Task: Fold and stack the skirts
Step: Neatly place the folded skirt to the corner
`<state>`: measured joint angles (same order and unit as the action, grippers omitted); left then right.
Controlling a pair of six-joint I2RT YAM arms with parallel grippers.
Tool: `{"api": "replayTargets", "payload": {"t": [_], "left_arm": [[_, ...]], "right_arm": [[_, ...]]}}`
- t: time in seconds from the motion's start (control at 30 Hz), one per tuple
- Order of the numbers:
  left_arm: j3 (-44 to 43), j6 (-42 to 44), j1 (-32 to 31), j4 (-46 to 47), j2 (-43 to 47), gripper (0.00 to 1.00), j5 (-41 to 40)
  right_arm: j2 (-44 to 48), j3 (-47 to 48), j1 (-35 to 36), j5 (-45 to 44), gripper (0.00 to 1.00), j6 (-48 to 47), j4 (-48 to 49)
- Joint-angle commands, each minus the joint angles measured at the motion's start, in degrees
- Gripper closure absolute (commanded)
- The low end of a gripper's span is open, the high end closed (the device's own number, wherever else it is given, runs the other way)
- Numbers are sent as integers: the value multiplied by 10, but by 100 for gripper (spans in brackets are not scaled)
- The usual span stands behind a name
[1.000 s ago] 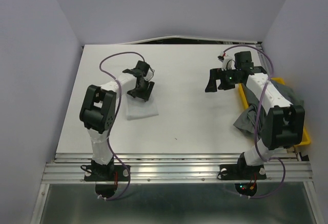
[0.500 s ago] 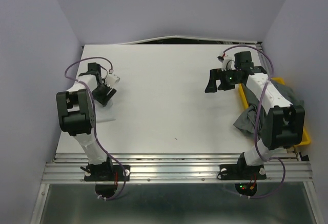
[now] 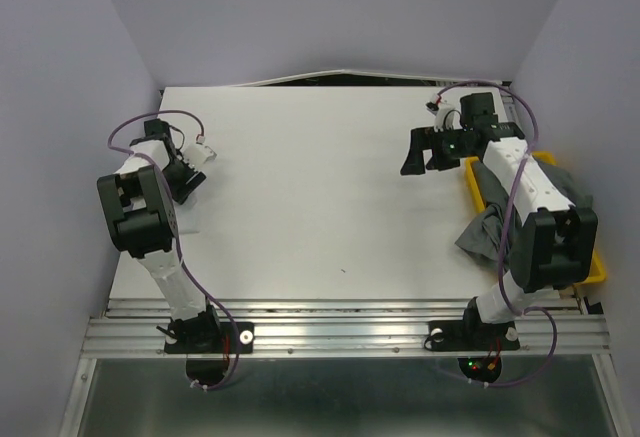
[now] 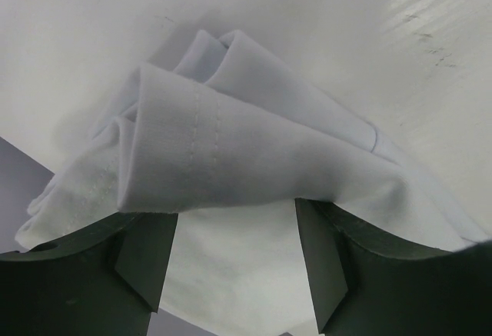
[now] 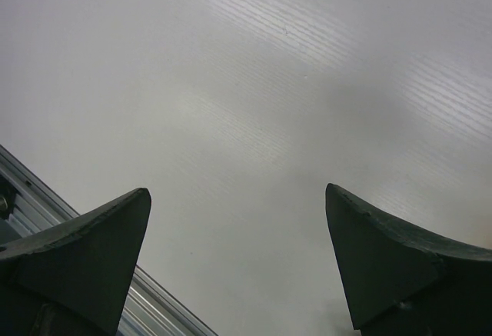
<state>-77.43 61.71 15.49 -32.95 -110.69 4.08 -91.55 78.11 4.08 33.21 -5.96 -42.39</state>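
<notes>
The white skirt [image 4: 231, 144] lies bunched and folded across the tips of my left gripper [image 4: 237, 207], whose jaws stand apart with cloth showing between them. In the top view the left gripper [image 3: 186, 175] is at the table's far left edge, and the white skirt is hard to tell from the white table there. Grey skirts [image 3: 558, 189] are heaped in the yellow tray [image 3: 597, 269] at the right, one [image 3: 484, 231] spilling onto the table. My right gripper [image 3: 421, 156] is open and empty over bare table [image 5: 237, 191], left of the tray.
The purple side walls close in the table on the left and right. The left arm's cable [image 3: 150, 122] loops over the table's left edge. A metal rail [image 3: 340, 309] runs along the near edge, also showing in the right wrist view [image 5: 46, 197].
My left arm has swung from left of centre to the table's far left edge, taking the white skirt along. The right arm has barely moved.
</notes>
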Motion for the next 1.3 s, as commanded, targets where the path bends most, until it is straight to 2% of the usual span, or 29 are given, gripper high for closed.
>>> {"api": "replayTargets", "payload": {"t": [0.0,0.1,0.23,0.33,0.4,0.47,0.53,0.63,0.8,0.9,0.97,1.1,1.27], "left_arm": [[3,19,1,-19,-7,27,36],[-11,27,1,-24,11,27,28],[-97,33,3,-44,64,25,20],[-219,39,4,-96,80,22,14],[-267,34,3,-131,81,22,8],[-305,26,2,-153,91,19,11],[-307,4,-3,-140,124,7,22],[-262,-65,-40,-88,192,2,34],[-100,-227,-175,42,305,1,23],[-6,-316,-237,117,358,1,51],[49,-372,-260,158,372,1,65],[125,-429,-290,216,370,1,74],[219,-440,-308,284,375,1,44]], "right_arm": [[19,38,-5,12,0,2,-14],[19,45,-5,16,0,5,-16],[23,59,-5,20,0,11,-14],[16,83,-5,33,0,17,-17],[10,92,-5,41,0,21,-18],[12,93,-5,44,0,26,-15],[20,87,-5,46,0,39,2],[29,66,-5,51,0,58,36],[50,20,-5,69,0,108,84],[81,-51,-5,101,0,128,129],[102,-115,10,92,0,123,158],[124,-210,15,55,0,90,194],[133,-283,21,30,0,66,216]]}}
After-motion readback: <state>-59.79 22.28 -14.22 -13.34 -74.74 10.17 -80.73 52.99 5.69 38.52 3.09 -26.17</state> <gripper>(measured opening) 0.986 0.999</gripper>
